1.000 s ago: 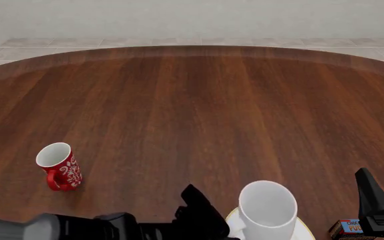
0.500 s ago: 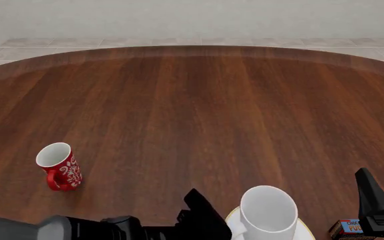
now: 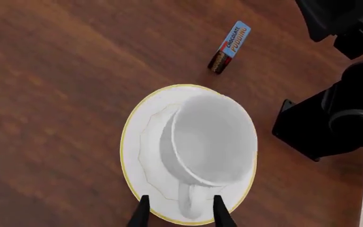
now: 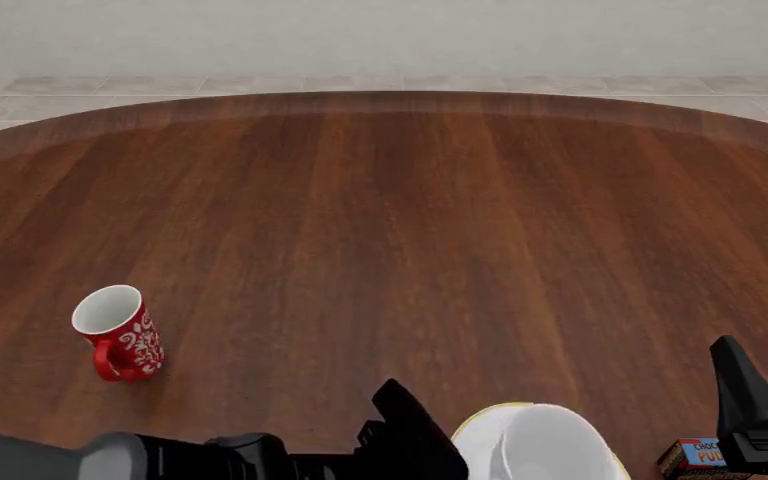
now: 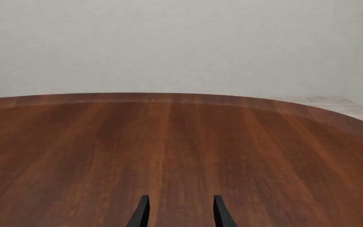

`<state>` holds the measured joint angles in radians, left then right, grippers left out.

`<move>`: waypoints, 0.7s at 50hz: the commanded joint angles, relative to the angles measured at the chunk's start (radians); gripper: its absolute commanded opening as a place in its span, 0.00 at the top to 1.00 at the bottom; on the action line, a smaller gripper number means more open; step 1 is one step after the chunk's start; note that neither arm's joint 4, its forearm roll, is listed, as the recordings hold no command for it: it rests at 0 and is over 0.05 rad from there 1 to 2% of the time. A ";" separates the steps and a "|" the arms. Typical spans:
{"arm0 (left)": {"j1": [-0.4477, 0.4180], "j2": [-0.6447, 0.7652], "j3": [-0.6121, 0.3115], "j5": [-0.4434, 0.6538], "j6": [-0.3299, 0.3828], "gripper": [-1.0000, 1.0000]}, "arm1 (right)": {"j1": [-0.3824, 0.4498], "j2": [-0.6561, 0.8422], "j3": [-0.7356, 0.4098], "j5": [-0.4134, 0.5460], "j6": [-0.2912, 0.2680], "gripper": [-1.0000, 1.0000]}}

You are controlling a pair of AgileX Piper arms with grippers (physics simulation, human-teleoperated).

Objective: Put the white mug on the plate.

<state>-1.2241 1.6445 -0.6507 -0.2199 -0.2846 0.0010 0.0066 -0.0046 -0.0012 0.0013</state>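
White mug [image 3: 210,139]: stands upright on the plate in the left wrist view, its handle pointing toward the bottom edge of that frame; in the front view only its top shows at the bottom edge, right of centre.
Plate [image 3: 137,156]: round, white with a thin yellow rim, lying flat on the table under the mug; in the front view a sliver of it shows at the bottom edge.
Left gripper [image 3: 180,213]: fingers apart, one tip on each side of the mug's handle, above it; I cannot tell whether they touch it.
Right gripper [image 5: 178,210]: fingers apart, nothing between them, over bare wood at the bottom centre of its own view.
Red mug [image 4: 119,333]: upright at the lower left of the front view, well apart from the plate.
Pudding box [image 3: 229,47]: lies flat near the plate, upper right of the left wrist view.
Table [image 4: 398,230]: dark wood with a curved far edge.
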 commanded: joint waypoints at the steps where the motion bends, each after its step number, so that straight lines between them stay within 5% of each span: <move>1: 0.002 -0.005 -0.001 0.002 -0.001 0.00 | -0.001 0.001 0.001 -0.002 -0.001 0.00; 35: 0.016 -0.115 0.037 0.051 0.015 0.00 | -0.001 0.001 0.001 -0.002 -0.002 0.00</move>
<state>-1.2179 1.5797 -0.6304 -0.1887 -0.2774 0.0010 0.0067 -0.0046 -0.0012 0.0013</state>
